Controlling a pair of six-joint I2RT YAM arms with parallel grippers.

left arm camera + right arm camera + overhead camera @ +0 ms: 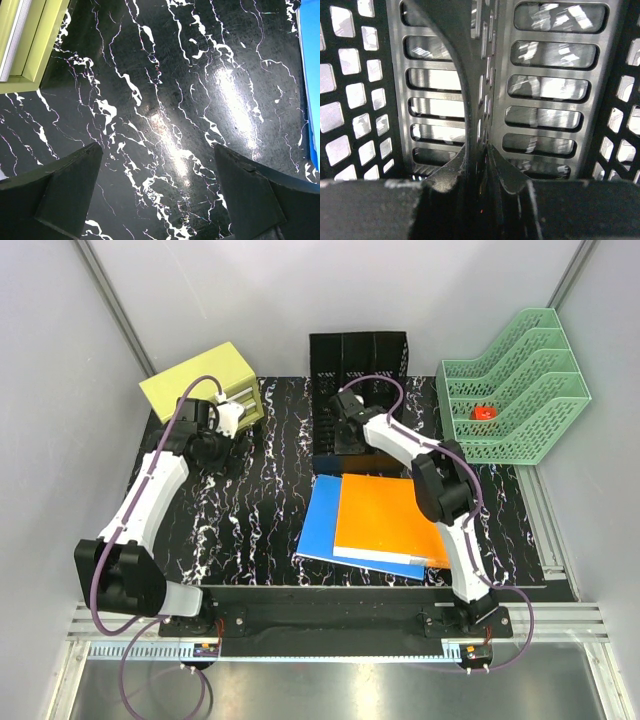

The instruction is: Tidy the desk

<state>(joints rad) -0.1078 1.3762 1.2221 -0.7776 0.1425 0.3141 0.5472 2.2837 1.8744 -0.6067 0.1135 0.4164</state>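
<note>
Counter [240,510]: black top with white veins, filling the middle of the overhead view and carrying everything else; both arm bases sit at its near edge.
Left tool [157,197]: jaws spread wide with nothing between them, pointing down over bare counter at the far left, just beside the drawer box.
Right tool [479,165]: reaching down into the file holder at the far middle; jaws narrow.
Fingers [452,175]: the right tool's two dark fingers come together on either side of a thin upright divider [481,100] and pinch it near their tips.
File holder [357,350]: black mesh, upright, open top, standing at the far edge of the counter.
Drawer box [205,385]: yellow-green, at the far left corner, turned at an angle.
Tray rack [520,390]: pale green mesh with stepped tiers, at the far right, partly past the counter's edge.
Red thing [484,412]: small, lying in one tier of the rack; too small to tell what it is.
Blue folder [322,520]: flat on the counter, right of centre.
Orange book [385,520]: flat on top of the blue folder, covering its right part; the right arm crosses above its right edge.
</note>
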